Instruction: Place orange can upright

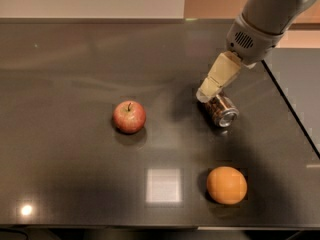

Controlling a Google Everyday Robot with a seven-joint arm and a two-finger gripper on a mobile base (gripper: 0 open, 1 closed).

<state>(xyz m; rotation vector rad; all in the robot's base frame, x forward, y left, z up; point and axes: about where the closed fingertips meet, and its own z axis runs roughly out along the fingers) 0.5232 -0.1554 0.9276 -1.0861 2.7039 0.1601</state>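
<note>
The orange can (223, 112) lies on its side on the dark table (75, 69), right of centre, its silver end facing the front right. It has a coppery brown body. My gripper (205, 94) reaches down from the upper right, and its tan tip sits at the can's far left end, touching or just above it. The gripper hides part of the can's far end.
A red apple (129, 116) stands to the left of the can. A round orange fruit (227, 185) lies near the front edge, below the can. The table's right edge (292, 106) runs diagonally close to the can.
</note>
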